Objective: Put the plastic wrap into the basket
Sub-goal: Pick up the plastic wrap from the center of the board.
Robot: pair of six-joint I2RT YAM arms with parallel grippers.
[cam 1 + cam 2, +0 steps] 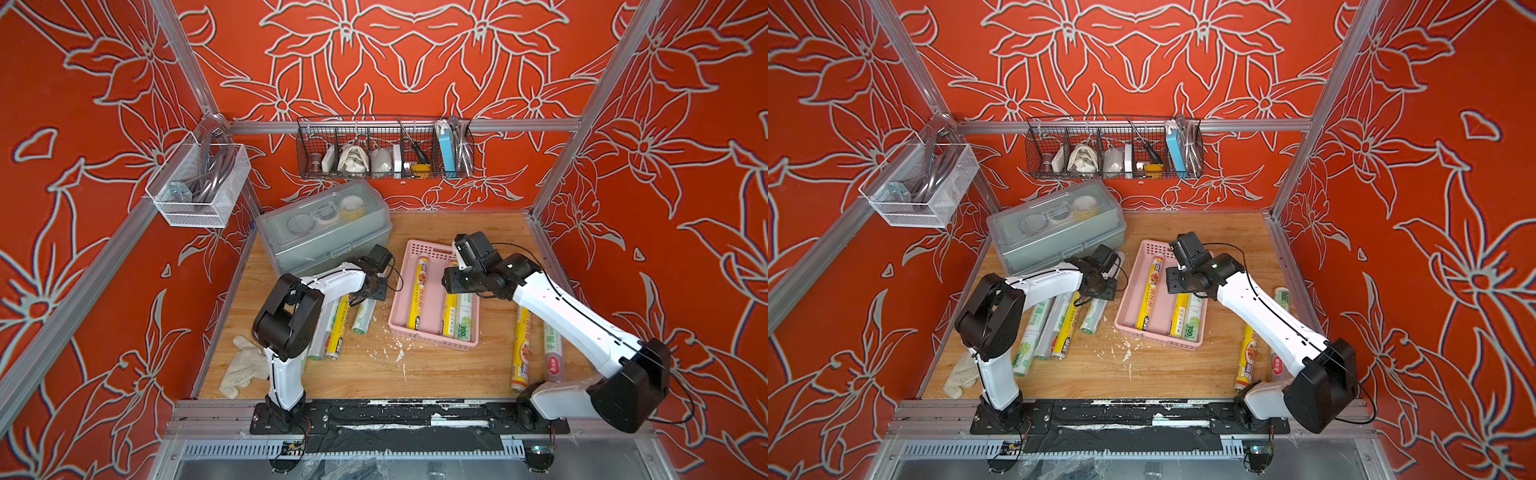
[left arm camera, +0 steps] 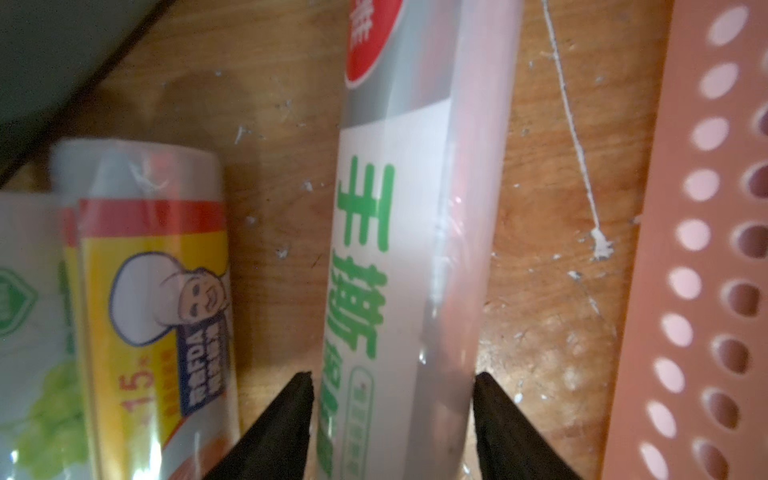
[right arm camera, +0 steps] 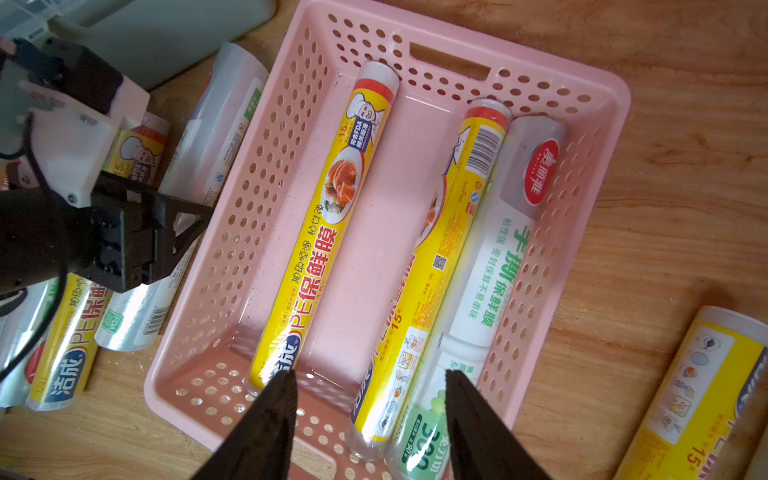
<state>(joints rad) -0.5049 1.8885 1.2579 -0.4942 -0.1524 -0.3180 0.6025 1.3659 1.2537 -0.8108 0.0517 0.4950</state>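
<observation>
The pink basket (image 1: 397,307) (image 1: 1124,309) (image 3: 615,108) holds three plastic wrap rolls lying lengthwise: two yellow (image 3: 324,224) (image 3: 436,257) and one white with green print (image 3: 494,257). My right gripper (image 3: 372,378) (image 1: 453,286) hangs open over the basket's near end with nothing between its fingers. Several more rolls lie left of the basket (image 1: 1050,328). My left gripper (image 2: 392,382) (image 3: 187,224) is open around the white, green-printed roll nearest the basket (image 2: 399,270) (image 1: 363,318), which is low over the wood. Two rolls (image 1: 521,349) (image 1: 552,353) lie right of the basket, partly under my right arm.
A grey lidded box (image 1: 324,232) stands at the back left, close to my left wrist. A white cloth (image 1: 245,365) lies at the front left. A black wire rack (image 1: 384,149) and a white mesh bin (image 1: 199,187) hang on the walls. White flecks (image 1: 395,349) dot the wood.
</observation>
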